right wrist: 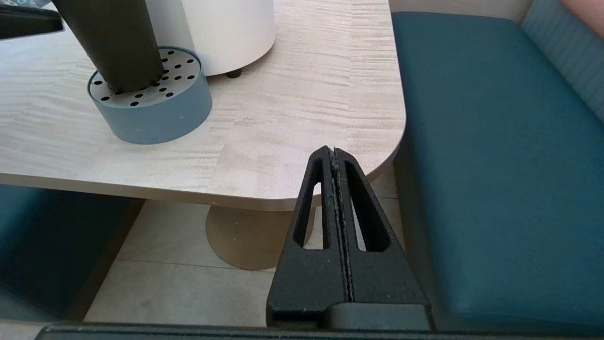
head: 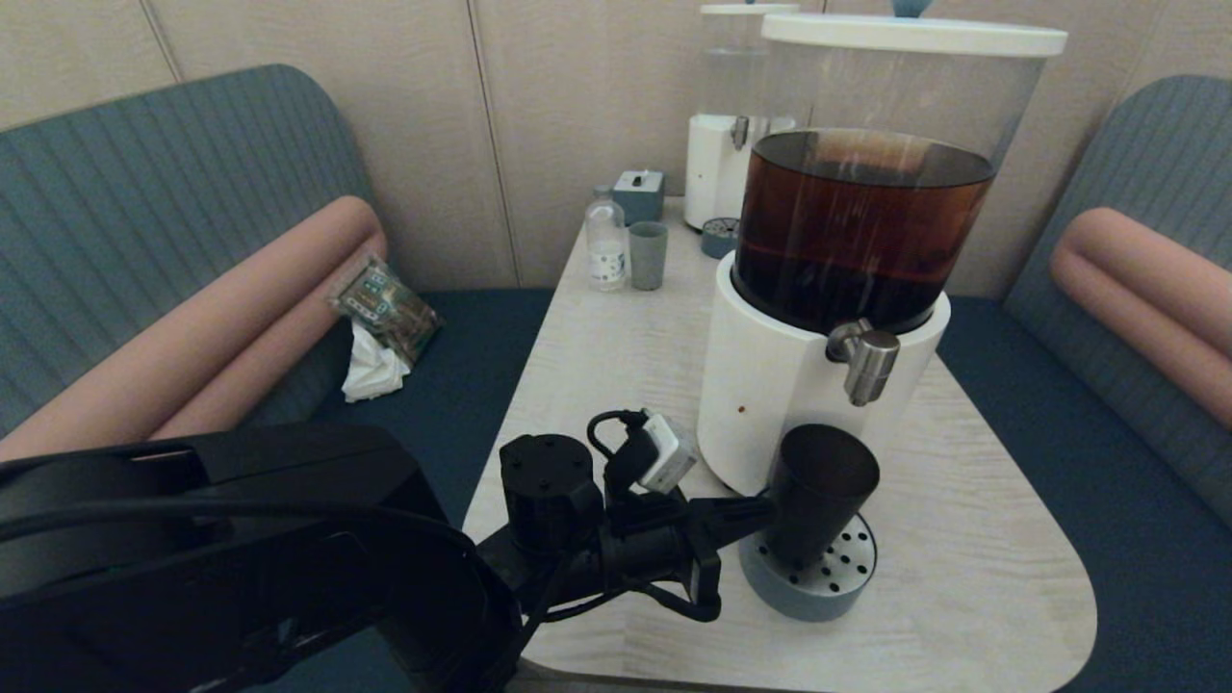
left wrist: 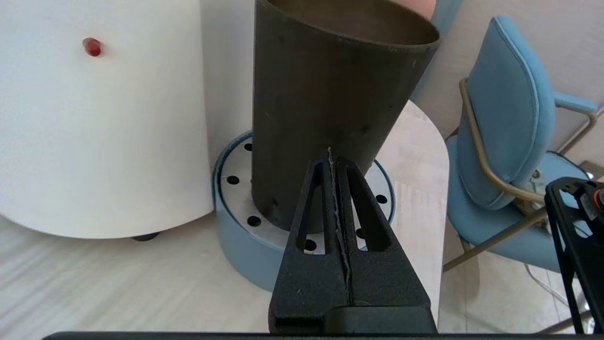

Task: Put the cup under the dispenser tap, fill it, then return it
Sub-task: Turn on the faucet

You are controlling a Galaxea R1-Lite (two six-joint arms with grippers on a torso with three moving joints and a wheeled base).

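The cup [head: 820, 491] stands upright on the perforated top of the round blue-grey drip tray [head: 818, 597], at the foot of the big dispenser [head: 770, 385] with the white base and brown liquid in its clear tank. The dispenser tap [head: 866, 361] hangs above it, its downward cylinder over the far side of the cup's mouth, with a clear gap between spout and rim.

The left gripper [head: 760, 510] reaches in level from the robot's left side, and its tip meets the cup's wall low on the side facing the arm. In the left wrist view the two fingers [left wrist: 311, 208] are pressed flat together with only a thin seam between them, and nothing is pinched there; the cup [left wrist: 325, 113] rises directly ahead of the tip and fills the space beyond it. The tip looks to be touching the wall or a hair short of it; I cannot tell which. The cup's base sits on the tray [left wrist: 245, 255] just ahead of and below the fingertips, the dispenser's white base [left wrist: 104, 118] just beside it.

The right gripper [right wrist: 334, 151] is parked off the near table edge [right wrist: 264, 189], fingers closed together on nothing, well apart from the cup [right wrist: 113, 42] and tray [right wrist: 155, 113]
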